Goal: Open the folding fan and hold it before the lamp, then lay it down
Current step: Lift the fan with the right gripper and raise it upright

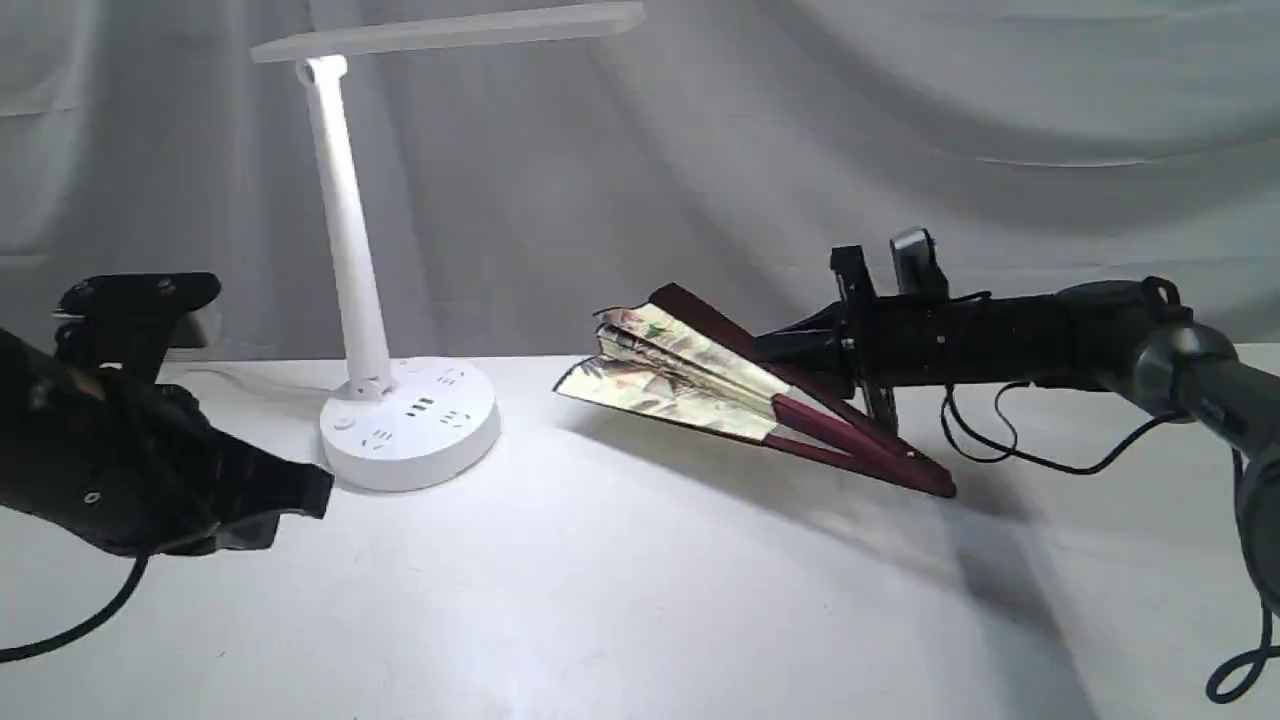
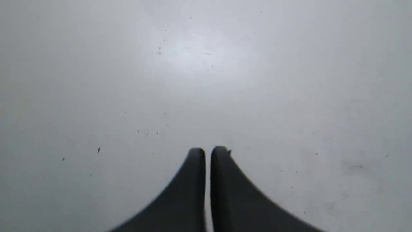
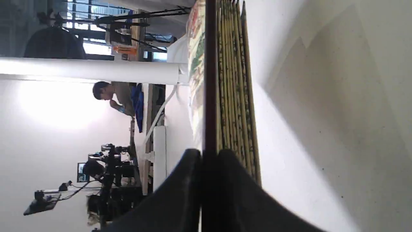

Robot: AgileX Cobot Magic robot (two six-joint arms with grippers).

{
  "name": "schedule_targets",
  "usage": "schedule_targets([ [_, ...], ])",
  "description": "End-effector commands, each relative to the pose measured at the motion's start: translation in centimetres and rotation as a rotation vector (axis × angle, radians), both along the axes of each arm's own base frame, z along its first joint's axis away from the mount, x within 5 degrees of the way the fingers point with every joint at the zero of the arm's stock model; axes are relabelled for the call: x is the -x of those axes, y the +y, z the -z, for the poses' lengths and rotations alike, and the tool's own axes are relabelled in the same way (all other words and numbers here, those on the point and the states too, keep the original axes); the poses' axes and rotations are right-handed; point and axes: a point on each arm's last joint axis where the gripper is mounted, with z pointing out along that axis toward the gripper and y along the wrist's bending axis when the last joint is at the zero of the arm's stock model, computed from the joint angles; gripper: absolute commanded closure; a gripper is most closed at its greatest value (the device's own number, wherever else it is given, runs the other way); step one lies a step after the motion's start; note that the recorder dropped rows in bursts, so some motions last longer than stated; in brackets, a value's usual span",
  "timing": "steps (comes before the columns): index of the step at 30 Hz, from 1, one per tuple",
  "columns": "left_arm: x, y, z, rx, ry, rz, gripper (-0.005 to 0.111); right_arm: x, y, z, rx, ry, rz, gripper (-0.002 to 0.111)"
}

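Observation:
The folding fan [image 1: 690, 385] is partly spread, a narrow wedge of cream painted pleats between dark maroon ribs. Its pivot end hangs above the white table [image 1: 640, 600] at the right and its leaf end is lifted toward the lamp [image 1: 345, 240]. My right gripper [image 1: 790, 350] is shut on the fan's upper maroon rib. The right wrist view shows that gripper [image 3: 209, 154] clamping the rib, with the fan's pleats [image 3: 235, 96] beside it. My left gripper [image 1: 310, 495] hovers low at the left, in front of the lamp's round base [image 1: 410, 420], and is shut [image 2: 208, 153] with nothing held.
A grey cloth backdrop [image 1: 900, 120] hangs behind the table. Cables [image 1: 1010, 440] trail from the right arm over the table's right side. The lamp's flat head [image 1: 450, 32] reaches across the top of the view.

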Motion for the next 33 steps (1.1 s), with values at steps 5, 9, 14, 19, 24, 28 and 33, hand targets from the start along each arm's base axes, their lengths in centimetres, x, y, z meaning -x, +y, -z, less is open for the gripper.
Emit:
schedule_targets([
  [5,-0.6,-0.6,-0.7,0.064,-0.078,-0.006,0.107,-0.1,0.0,-0.9,-0.090,0.034,0.026,0.108],
  [9,-0.6,-0.6,-0.7,0.064,-0.078,-0.006,0.107,-0.3,0.0,-1.4,-0.156,0.023,0.046,0.108],
  [14,-0.8,-0.5,-0.8,0.065,-0.096,-0.012,0.107,-0.3,0.0,-1.5,-0.165,0.021,0.049,0.108],
  [19,-0.8,-0.5,-0.8,0.065,-0.098,-0.012,0.107,-0.3,0.0,-2.7,-0.161,-0.002,0.047,0.108],
  [24,-0.8,-0.5,-0.8,0.065,-0.098,-0.012,0.107,-0.1,0.4,-4.6,-0.100,-0.039,0.023,0.108],
  [28,-0.8,-0.5,-0.8,0.065,-0.098,-0.012,0.107,0.1,0.4,-5.2,-0.076,-0.040,0.017,0.108],
  [33,-0.8,-0.5,-0.8,0.065,-0.100,-0.013,0.107,0.7,0.5,-5.1,-0.082,-0.014,0.017,0.108],
])
